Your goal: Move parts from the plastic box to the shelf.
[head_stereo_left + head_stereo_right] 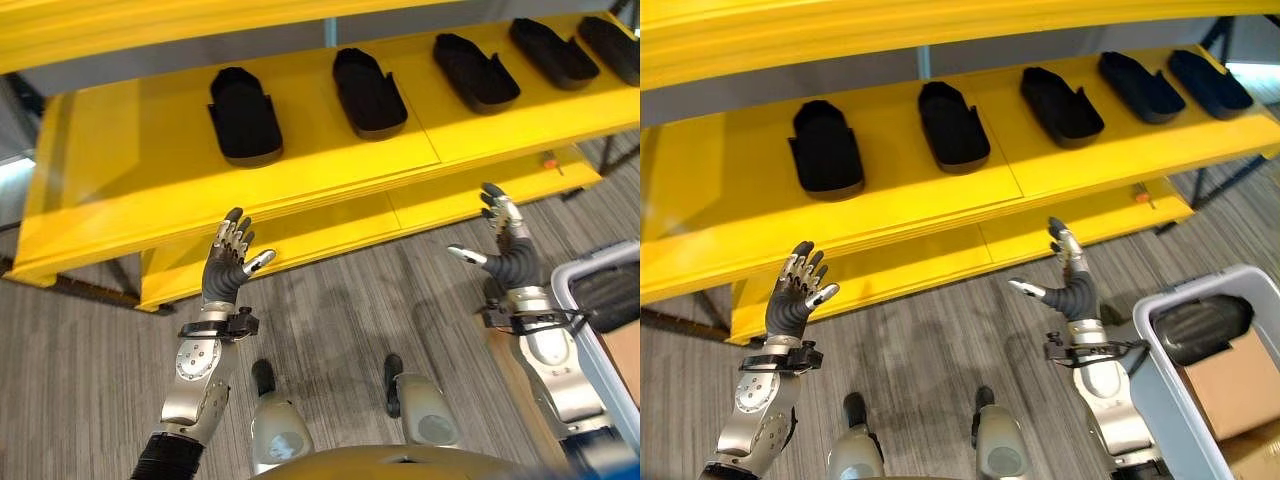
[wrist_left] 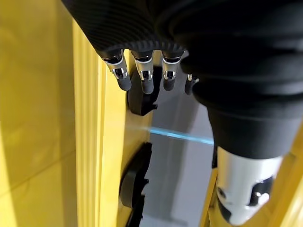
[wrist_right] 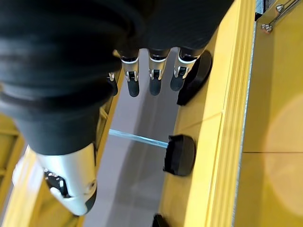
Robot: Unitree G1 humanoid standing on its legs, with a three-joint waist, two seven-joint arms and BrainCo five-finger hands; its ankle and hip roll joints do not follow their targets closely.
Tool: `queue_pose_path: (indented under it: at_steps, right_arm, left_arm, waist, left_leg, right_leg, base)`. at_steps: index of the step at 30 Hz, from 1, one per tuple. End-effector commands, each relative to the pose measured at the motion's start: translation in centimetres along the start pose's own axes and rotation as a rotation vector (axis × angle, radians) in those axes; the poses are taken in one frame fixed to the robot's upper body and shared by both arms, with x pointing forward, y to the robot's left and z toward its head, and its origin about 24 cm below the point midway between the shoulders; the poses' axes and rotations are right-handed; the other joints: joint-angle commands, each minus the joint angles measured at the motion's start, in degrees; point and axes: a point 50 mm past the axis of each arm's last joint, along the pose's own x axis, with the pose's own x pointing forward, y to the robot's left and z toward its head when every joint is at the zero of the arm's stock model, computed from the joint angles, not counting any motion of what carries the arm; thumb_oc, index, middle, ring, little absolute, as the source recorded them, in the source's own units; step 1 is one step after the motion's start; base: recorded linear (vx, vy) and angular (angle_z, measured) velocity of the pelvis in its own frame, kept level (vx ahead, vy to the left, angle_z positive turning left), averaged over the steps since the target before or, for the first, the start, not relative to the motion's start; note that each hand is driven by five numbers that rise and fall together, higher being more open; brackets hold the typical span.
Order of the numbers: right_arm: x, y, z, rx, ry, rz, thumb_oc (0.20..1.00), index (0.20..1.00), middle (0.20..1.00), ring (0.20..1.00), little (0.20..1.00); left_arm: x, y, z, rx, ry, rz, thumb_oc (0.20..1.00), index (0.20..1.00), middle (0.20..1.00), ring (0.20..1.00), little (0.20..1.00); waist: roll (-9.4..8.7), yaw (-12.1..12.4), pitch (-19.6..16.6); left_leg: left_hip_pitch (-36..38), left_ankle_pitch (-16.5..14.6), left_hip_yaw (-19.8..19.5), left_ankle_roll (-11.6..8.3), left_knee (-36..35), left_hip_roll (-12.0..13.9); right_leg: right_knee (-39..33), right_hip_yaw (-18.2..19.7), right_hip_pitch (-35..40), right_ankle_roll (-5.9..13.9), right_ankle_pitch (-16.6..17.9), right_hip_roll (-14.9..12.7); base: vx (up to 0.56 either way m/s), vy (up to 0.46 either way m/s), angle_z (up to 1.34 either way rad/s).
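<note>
Both hands, left hand (image 1: 792, 300) and right hand (image 1: 1072, 290), hung spread and empty (below the shelf (image 1: 940, 200)). Nearest the right hand lay the plastic box (image 1: 1160, 400) with its dark part (image 1: 1200, 325), long axis pointing away rightward.

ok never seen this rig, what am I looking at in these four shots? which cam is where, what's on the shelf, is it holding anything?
It is a humanoid robot with two arms, standing at a yellow shelf. The two wide pictures come from a stereo camera on its head, looking down: same scene, slightly offset. The two close-ups come from cameras on each wrist, looking along the fingers toward the shelf.

The left hand and right hand are both raised in front of the shelf edge, fingers straight, holding nothing.

Five black parts lie in a row on the shelf's middle level. At the robot's right stands the plastic box, with another black part and a cardboard piece inside. Below the hands is grey floor.
</note>
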Motion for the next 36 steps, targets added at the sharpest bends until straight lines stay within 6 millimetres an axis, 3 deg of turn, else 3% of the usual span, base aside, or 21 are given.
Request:
queue_pose_path:
  at_steps: [1, 3, 5, 8, 10, 16, 18, 21, 23, 24, 25, 26, 27, 29, 31, 32, 35, 36]
  right_arm:
    - [0.6, -0.1, 1.6, -0.035, -0.117, -0.013, 1.000, 1.000, 1.000, 1.000, 1.000]
    - [0.6, 0.0, 1.3, -0.032, -0.105, -0.005, 1.000, 1.000, 1.000, 1.000, 1.000]
    - [0.9, 0.7, 0.8, -0.018, -0.084, 0.025, 1.000, 1.000, 1.000, 1.000, 1.000]
    - [1.6, 1.7, 0.8, 0.019, -0.090, 0.060, 1.000, 1.000, 1.000, 1.000, 1.000]
    - [1.6, 2.2, 0.6, 0.034, -0.079, 0.078, 1.000, 1.000, 1.000, 1.000, 1.000]
    - [1.3, 3.1, 0.2, 0.121, -0.043, 0.091, 1.000, 1.000, 1.000, 1.000, 1.000]
    - [1.2, 3.5, -0.2, 0.159, -0.017, 0.103, 1.000, 1.000, 1.000, 1.000, 1.000]
    - [1.8, 4.2, 0.5, 0.170, -0.045, 0.132, 1.000, 1.000, 1.000, 1.000, 1.000]
    - [2.1, 4.8, 0.8, 0.184, -0.057, 0.144, 1.000, 1.000, 1.000, 1.000, 1.000]
    - [2.1, 4.9, 0.9, 0.182, -0.062, 0.147, 1.000, 1.000, 1.000, 1.000, 1.000]
    - [2.1, 5.2, 1.0, 0.187, -0.067, 0.150, 1.000, 1.000, 1.000, 1.000, 1.000]
    - [2.1, 5.4, 1.0, 0.188, -0.063, 0.149, 1.000, 1.000, 1.000, 1.000, 1.000]
    - [2.4, 5.9, 1.0, 0.177, -0.061, 0.173, 1.000, 1.000, 1.000, 1.000, 1.000]
    - [2.7, 6.1, 1.0, 0.151, -0.063, 0.189, 1.000, 1.000, 1.000, 1.000, 1.000]
    - [2.8, 6.2, 0.9, 0.139, -0.053, 0.182, 1.000, 1.000, 1.000, 1.000, 1.000]
    - [2.8, 6.0, 0.8, 0.141, -0.047, 0.177, 1.000, 1.000, 1.000, 1.000, 1.000]
    - [2.6, 5.0, -0.1, 0.137, -0.006, 0.129, 1.000, 1.000, 1.000, 1.000, 1.000]
    - [2.6, 5.0, -0.1, 0.137, -0.006, 0.128, 1.000, 1.000, 1.000, 1.000, 1.000]
  left_arm:
    - [0.5, 0.8, 1.9, 0.044, -0.095, -0.008, 1.000, 1.000, 1.000, 1.000, 1.000]
    - [0.3, 0.7, 1.6, 0.040, -0.088, 0.002, 1.000, 1.000, 1.000, 1.000, 1.000]
    - [0.1, 0.5, 1.3, 0.040, -0.080, 0.009, 1.000, 1.000, 1.000, 1.000, 1.000]
    - [0.0, 0.5, 1.4, 0.031, -0.088, 0.017, 1.000, 1.000, 1.000, 1.000, 1.000]
    - [-0.3, 0.5, 1.0, 0.011, -0.073, 0.025, 1.000, 1.000, 1.000, 1.000, 1.000]
    - [-0.7, 0.9, 0.5, -0.013, -0.049, 0.056, 1.000, 1.000, 1.000, 1.000, 1.000]
    - [-0.6, 0.9, 0.4, -0.009, -0.044, 0.050, 1.000, 1.000, 1.000, 1.000, 1.000]
    - [-0.1, 0.8, 0.6, 0.018, -0.049, 0.039, 1.000, 1.000, 1.000, 1.000, 1.000]
    - [0.2, 0.9, 0.8, 0.034, -0.056, 0.044, 1.000, 1.000, 1.000, 1.000, 1.000]
    - [0.2, 1.0, 0.9, 0.040, -0.058, 0.048, 1.000, 1.000, 1.000, 1.000, 1.000]
    - [0.1, 1.1, 0.9, 0.044, -0.059, 0.059, 1.000, 1.000, 1.000, 1.000, 1.000]
    - [-0.1, 1.4, 1.0, 0.036, -0.059, 0.078, 1.000, 1.000, 1.000, 1.000, 1.000]
    - [-0.5, 1.6, 0.6, 0.017, -0.042, 0.095, 1.000, 1.000, 1.000, 1.000, 1.000]
    - [-0.7, 1.8, 0.7, 0.013, -0.042, 0.109, 1.000, 1.000, 1.000, 1.000, 1.000]
    - [-0.9, 1.9, 0.5, 0.015, -0.031, 0.113, 1.000, 1.000, 1.000, 1.000, 1.000]
    - [-0.9, 2.0, 0.4, 0.020, -0.028, 0.114, 1.000, 1.000, 1.000, 1.000, 1.000]
    - [-0.2, 1.5, 0.1, 0.026, -0.025, 0.101, 1.000, 1.000, 1.000, 1.000, 1.000]
    - [-0.2, 1.5, 0.1, 0.026, -0.025, 0.101, 1.000, 1.000, 1.000, 1.000, 1.000]
  waist:
    - [-2.34, 0.32, -0.18]
    - [-2.20, 1.42, -0.91]
    - [-2.12, 3.29, -1.29]
    - [-1.89, 4.54, -1.92]
    - [-1.96, 4.12, -3.48]
    - [-3.19, 3.24, -5.77]
    - [-3.38, 3.19, -5.58]
    - [-3.46, 2.42, -3.73]
    - [-3.07, 3.15, -2.67]
    - [-2.79, 3.55, -2.34]
    - [-2.35, 4.34, -1.93]
    - [-1.78, 5.13, -1.94]
    - [-1.11, 4.86, -1.93]
    - [-0.44, 5.12, -1.34]
    - [-0.50, 4.73, -1.36]
    - [-1.23, 4.40, -1.38]
    - [-3.52, 3.90, -2.63]
    - [-3.49, 3.86, -2.69]
  left_leg:
    - [-2.32, 2.76, -4.64, -6.74, 2.97, -6.12]
    - [-2.77, 0.49, -9.12, -5.04, 1.79, -12.40]
    - [-3.27, -2.10, -17.54, -3.12, 2.75, -21.84]
    - [-2.79, -2.53, -24.69, -1.69, 2.91, -26.52]
    - [-0.51, -3.38, -23.67, -0.39, 0.88, -25.56]
    - [1.94, -5.15, -19.87, 0.89, -0.30, -24.80]
    - [2.55, -5.83, -18.61, 1.34, 0.00, -24.56]
    - [3.10, -7.61, -15.85, 2.84, 1.65, -24.06]
    - [3.16, -8.75, -13.70, 3.20, 2.84, -22.89]
    - [3.65, -9.03, -12.84, 3.19, 2.87, -22.19]
    - [4.70, -9.62, -11.40, 2.98, 2.59, -21.30]
    - [5.85, -9.62, -9.72, 2.57, 1.39, -20.31]
    - [7.81, -8.69, -7.89, 2.50, -1.67, -19.48]
    - [9.09, -8.62, -5.79, 2.09, -3.14, -18.59]
    - [11.68, -9.38, -5.31, 1.18, -5.44, -18.42]
    - [11.92, -8.60, -4.63, 1.01, -6.11, -18.68]
    - [13.07, -9.97, -4.64, -0.95, -6.19, -17.92]
    - [12.92, -10.04, -4.73, -1.00, -6.04, -17.88]
  right_leg:
    - [-15.77, 0.62, 9.65, 0.53, 6.32, 2.02]
    - [-17.55, 1.23, 10.41, 0.83, 7.40, 2.63]
    - [-18.88, 4.12, 10.69, 0.85, 8.60, 4.14]
    - [-20.45, 7.50, 9.64, 0.99, 10.46, 6.48]
    - [-22.69, 8.98, 10.07, 1.48, 11.29, 7.06]
    - [-25.19, 11.47, 11.50, 1.84, 12.94, 6.49]
    - [-23.91, 12.81, 11.22, 1.82, 12.78, 6.60]
    - [-16.22, 15.21, 7.20, 2.36, 11.62, 7.34]
    - [-11.04, 12.35, 5.15, 3.40, 10.01, 6.24]
    - [-9.06, 9.32, 4.34, 4.15, 10.13, 4.57]
    - [-8.39, 3.98, 4.34, 4.66, 10.16, 1.04]
    - [-9.12, -1.66, 4.79, 4.63, 11.13, -3.00]
    - [-10.80, -3.54, 2.51, 5.22, 15.16, -6.13]
    - [-12.56, -5.73, -0.34, 6.85, 18.79, -10.21]
    - [-17.32, -6.02, -0.22, 9.34, 21.63, -11.78]
    - [-19.36, -6.16, -0.05, 9.20, 23.55, -12.31]
    - [-23.50, -6.42, 2.95, 9.40, 23.76, -10.78]
    - [-23.62, -6.53, 2.98, 9.38, 23.80, -10.75]
  base:
    - [0.00, 0.000, 0.00]
    - [0.09, 0.014, -0.46]
    - [0.09, 0.005, -1.03]
    - [0.02, -0.014, -1.50]
    - [0.04, 0.086, -0.91]
    - [0.05, 0.097, -0.39]
    - [0.00, 0.098, -0.47]
    - [-0.03, 0.145, -0.69]
    - [-0.04, 0.077, -0.73]
    - [0.00, 0.047, -1.17]
    - [0.00, 0.022, -1.51]
    - [0.00, 0.017, -1.62]
    - [-0.01, -0.005, -1.44]
    - [0.05, -0.034, -1.25]
    - [0.16, -0.113, -1.05]
    - [0.16, -0.158, -0.72]
    - [0.18, -0.216, -0.05]
    - [0.22, -0.271, 0.64]
